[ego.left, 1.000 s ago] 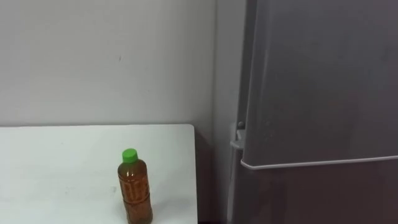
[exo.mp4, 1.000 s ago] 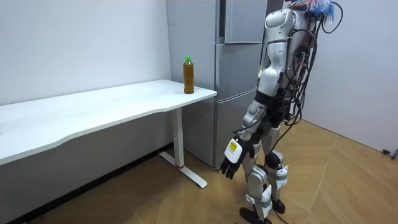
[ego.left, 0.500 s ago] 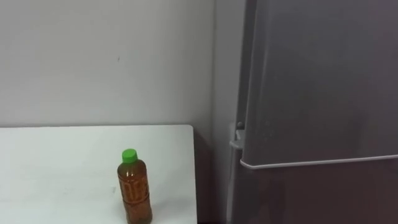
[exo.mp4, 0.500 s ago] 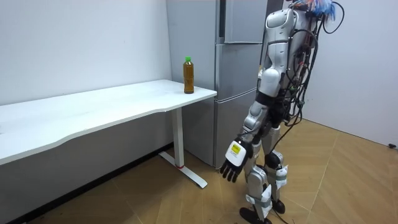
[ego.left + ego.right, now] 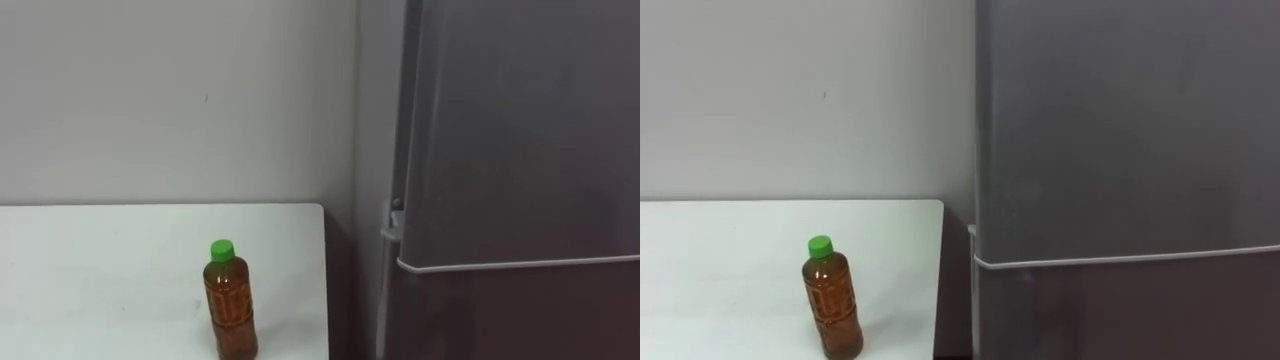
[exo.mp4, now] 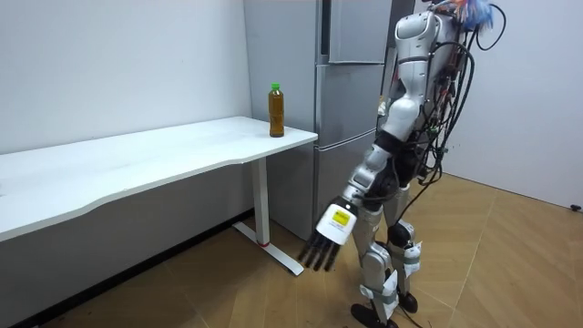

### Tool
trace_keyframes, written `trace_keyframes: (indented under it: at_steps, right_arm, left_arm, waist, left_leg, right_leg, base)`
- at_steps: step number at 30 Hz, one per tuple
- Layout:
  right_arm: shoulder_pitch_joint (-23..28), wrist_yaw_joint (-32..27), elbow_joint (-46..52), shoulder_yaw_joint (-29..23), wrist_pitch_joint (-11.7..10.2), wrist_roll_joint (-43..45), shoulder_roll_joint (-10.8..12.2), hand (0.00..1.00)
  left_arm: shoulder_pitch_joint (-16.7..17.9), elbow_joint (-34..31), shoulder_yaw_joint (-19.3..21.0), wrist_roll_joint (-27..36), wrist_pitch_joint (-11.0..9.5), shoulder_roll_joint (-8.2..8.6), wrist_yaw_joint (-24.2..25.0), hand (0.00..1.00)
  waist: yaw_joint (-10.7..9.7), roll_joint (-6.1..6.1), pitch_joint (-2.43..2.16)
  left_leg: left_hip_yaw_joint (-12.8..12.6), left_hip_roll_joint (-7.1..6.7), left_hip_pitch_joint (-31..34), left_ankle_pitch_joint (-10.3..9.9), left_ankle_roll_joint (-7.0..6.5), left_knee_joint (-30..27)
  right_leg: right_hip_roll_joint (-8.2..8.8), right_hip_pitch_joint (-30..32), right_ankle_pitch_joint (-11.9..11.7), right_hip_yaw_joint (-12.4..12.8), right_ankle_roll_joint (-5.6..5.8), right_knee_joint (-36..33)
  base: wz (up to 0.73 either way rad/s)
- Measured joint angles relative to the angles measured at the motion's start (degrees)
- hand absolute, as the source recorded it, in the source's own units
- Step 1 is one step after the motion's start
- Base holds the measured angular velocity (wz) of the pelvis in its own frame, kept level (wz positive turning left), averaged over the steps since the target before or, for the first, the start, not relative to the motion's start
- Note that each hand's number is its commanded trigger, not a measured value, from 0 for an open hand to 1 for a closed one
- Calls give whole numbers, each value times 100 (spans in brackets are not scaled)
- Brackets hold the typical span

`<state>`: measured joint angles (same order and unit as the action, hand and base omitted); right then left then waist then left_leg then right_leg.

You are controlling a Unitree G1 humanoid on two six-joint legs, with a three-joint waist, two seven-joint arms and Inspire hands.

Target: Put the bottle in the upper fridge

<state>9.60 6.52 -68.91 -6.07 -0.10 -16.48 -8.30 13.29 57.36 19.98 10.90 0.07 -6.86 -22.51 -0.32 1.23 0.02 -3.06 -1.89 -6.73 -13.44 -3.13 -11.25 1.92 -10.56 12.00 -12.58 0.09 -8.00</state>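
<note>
The bottle (image 5: 231, 300) stands upright on the surface (image 5: 100, 270) near its right edge, left of the closed upper fridge door (image 5: 520, 130). The left robot hand (image 6: 329, 230) hangs low, fingers straight, empty. Recommended: raise it, approach the bottle squarely, and grip mid-body before lifting.

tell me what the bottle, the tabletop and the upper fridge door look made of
Bottle: likely clear plastic, glossy; brown liquid shows through it, and the green cap looks plastic too. Tabletop: white, smooth, matte, probably laminate, though its core is hidden. Upper fridge door: grey, satin, with a soft sheen; probably painted or brushed steel.
</note>
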Motion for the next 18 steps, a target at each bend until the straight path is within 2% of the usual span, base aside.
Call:
trace_keyframes:
  at_steps: [2, 4, 11, 15, 18]
  right_arm:
    - [5, 31, 28, -97, 3, 116, -38, 0]
    - [16, 48, 84, -160, 3, 258, -57, 0]
    - [86, -12, 259, -227, -79, 459, -54, 0]
    - [126, -14, 383, -296, -175, 592, -11, 0]
    - [224, -9, 586, -280, -244, 541, -6, 0]
  left_arm:
    - [-113, -69, 32, 148, -66, -30, -136, 0]
    - [-133, -462, 52, 499, -166, -37, -367, 0]
    - [-128, -1816, 40, 645, -594, -44, -921, 0]
    - [-140, -3000, 51, 626, -792, -43, -1119, 0]
    - [-136, -3840, 54, 634, -823, -44, -1333, 0]
  waist:
    - [-5, 79, 0]
    - [-31, 117, 2]
    - [-23, 113, -3]
    - [65, 76, -18]
    - [90, 92, -46]
  left_leg:
    - [0, 1, 0, 0, 0, 6]
    - [4, 6, -1, 1, 2, -2]
    - [-3, 2, 16, 5, 3, 9]
    - [-2, 0, 27, 5, 2, -17]
    - [3, 1, 23, 4, 3, -18]
  right_leg:
    - [6, 0, 0, 1, 0, -1]
    - [5, -4, 4, -8, -6, -3]
    - [-9, 62, 18, -12, -11, -79]
    - [-15, 78, 19, -13, -9, -74]
    - [-16, 66, 19, -26, -8, -75]
  base:
    - [0]
    - [2]
    - [-1]
    - [-1]
    - [1]
